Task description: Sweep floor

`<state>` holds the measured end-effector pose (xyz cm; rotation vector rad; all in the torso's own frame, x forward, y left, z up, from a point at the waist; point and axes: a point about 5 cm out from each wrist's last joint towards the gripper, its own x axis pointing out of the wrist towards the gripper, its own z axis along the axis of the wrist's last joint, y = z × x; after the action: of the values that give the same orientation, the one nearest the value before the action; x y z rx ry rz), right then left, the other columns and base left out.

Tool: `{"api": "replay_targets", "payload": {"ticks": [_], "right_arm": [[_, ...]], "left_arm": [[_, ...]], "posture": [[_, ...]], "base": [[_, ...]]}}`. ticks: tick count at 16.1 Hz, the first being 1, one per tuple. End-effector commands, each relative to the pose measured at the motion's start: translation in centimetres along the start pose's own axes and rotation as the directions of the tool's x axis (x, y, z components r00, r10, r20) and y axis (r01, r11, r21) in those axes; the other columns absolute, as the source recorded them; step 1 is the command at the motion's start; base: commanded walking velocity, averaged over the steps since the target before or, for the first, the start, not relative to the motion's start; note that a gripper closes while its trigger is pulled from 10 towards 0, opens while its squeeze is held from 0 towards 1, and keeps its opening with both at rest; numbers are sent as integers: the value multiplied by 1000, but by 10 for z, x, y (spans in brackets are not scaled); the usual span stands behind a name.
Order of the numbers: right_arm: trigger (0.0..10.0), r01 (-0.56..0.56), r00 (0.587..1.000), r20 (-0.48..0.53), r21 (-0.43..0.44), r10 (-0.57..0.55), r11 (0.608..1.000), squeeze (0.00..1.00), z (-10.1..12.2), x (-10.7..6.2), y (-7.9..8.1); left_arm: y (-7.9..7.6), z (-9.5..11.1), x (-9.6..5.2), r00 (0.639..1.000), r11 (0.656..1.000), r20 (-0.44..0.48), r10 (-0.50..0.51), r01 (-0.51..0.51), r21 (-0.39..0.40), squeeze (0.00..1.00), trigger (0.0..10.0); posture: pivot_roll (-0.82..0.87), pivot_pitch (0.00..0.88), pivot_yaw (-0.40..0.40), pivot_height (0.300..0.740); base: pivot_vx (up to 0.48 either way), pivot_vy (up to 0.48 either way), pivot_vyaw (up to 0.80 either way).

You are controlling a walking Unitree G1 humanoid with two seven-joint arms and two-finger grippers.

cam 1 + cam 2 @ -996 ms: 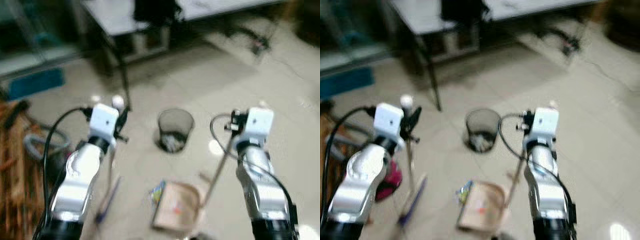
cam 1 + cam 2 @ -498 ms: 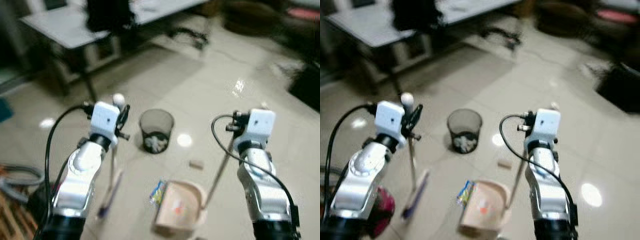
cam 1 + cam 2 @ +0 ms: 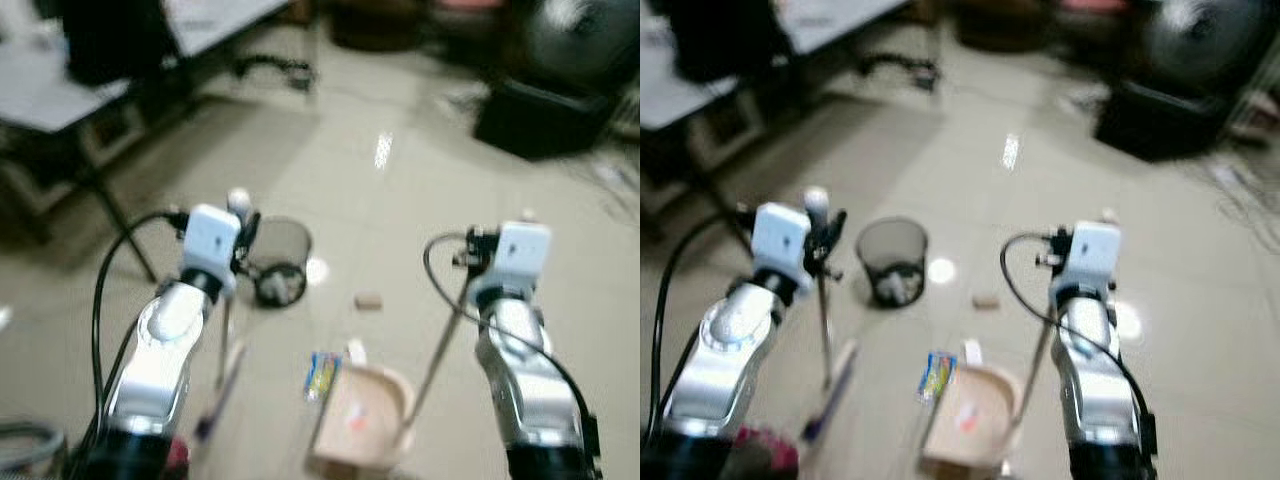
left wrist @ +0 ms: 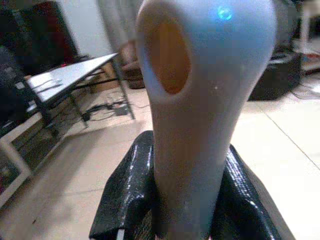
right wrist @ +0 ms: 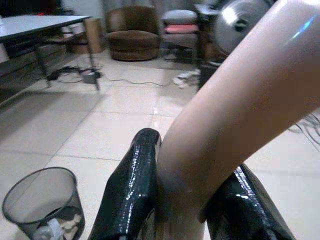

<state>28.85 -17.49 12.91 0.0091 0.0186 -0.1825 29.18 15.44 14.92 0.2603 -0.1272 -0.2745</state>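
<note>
Our left pincer (image 4: 182,200) is clamped on the broom handle (image 4: 200,100), and our right pincer (image 5: 185,200) is clamped on the dustpan handle (image 5: 235,115); the broom (image 3: 825,330) stands nearly upright, its bristle end on the floor (image 3: 970,190) at our left, while the dustpan (image 3: 965,420) rests on the floor low between the arms. What matters next: a colourful wrapper (image 3: 936,374) lies just beside the pan's left lip, between broom and pan (so the left arm is nearer); a small scrap (image 3: 985,301) sits farther ahead, near the mesh bin (image 3: 891,262). We judge a rightward sweep toward the pan fits.
</note>
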Motion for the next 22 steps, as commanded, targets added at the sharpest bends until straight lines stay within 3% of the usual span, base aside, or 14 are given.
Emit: {"api": "replay_targets", "payload": {"ticks": [1,5,6,10,13,20,22], "right_arm": [[10000,32,999,34,-15,-32,999,0,8,1,-7],[10000,43,997,60,-48,-40,998,0,12,1,-8],[10000,44,997,62,-55,-40,998,0,12,2,-8],[10000,46,997,64,-57,-43,997,0,14,3,-10],[10000,55,997,56,-26,-54,998,0,14,5,-9],[10000,25,997,70,-50,-22,998,0,16,5,-4],[10000,4,998,65,-123,4,992,0,15,7,-3]], "left_arm": [[-6,13,4,998,999,64,-12,10,32,0,10000],[-6,11,4,998,1000,55,13,-13,-4,0,10000],[-6,9,4,999,997,42,31,-28,-66,0,10000],[-6,5,5,998,994,24,58,-55,-96,0,10000],[2,0,5,993,992,11,115,-114,-53,0,10000],[4,0,5,993,993,13,115,-115,-36,0,10000],[4,0,4,993,993,14,115,-115,-35,0,10000]], "posture": [[-24,32,50,740],[-26,36,52,740],[-26,36,52,740],[-28,41,50,740],[-30,40,48,740],[-30,44,45,740],[-29,45,42,740]], "base": [[0,-480,-800],[0,-455,-120],[0,0,0],[0,0,0],[0,0,0],[353,0,0],[368,0,0]]}}
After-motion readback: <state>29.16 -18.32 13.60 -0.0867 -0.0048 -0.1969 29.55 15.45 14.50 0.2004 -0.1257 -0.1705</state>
